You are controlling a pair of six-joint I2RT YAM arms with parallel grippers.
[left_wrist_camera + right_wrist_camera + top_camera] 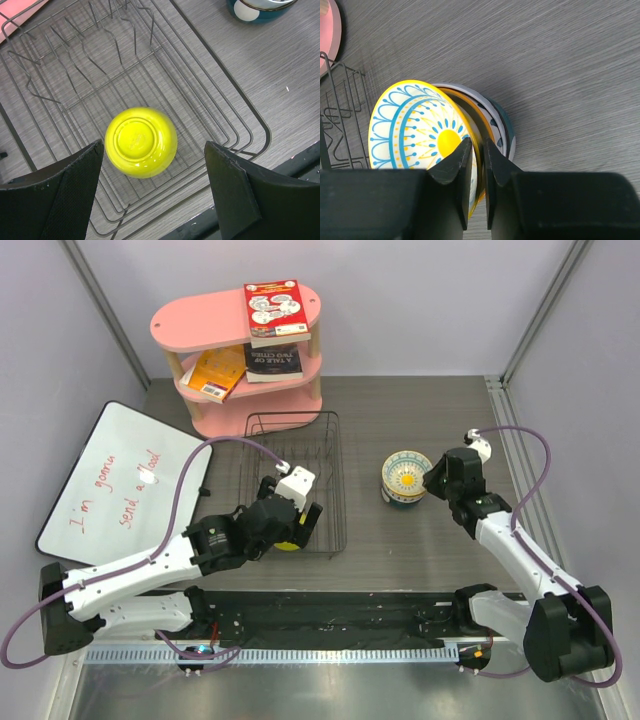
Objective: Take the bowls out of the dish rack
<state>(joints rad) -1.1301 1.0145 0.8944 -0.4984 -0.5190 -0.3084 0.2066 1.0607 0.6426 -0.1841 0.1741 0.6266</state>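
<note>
The black wire dish rack (300, 430) lies mid-table. A yellow-green bowl (288, 543) sits upside down in its near end. It also shows in the left wrist view (141, 142), on the rack's wires (210, 100). My left gripper (152, 150) is open, a finger on each side above the bowl, not touching it. To the right of the rack stands a stack of bowls (405, 478). My right gripper (478, 150) is shut on the rim of the teal-and-white bowl (415, 130), which rests tilted on top of the stack (500, 125).
A pink shelf (240, 350) with books stands at the back, behind the rack. A whiteboard (120, 480) lies at the left. A black strip (330, 612) runs along the near edge. The stack's teal side shows at the top of the left wrist view (260, 9).
</note>
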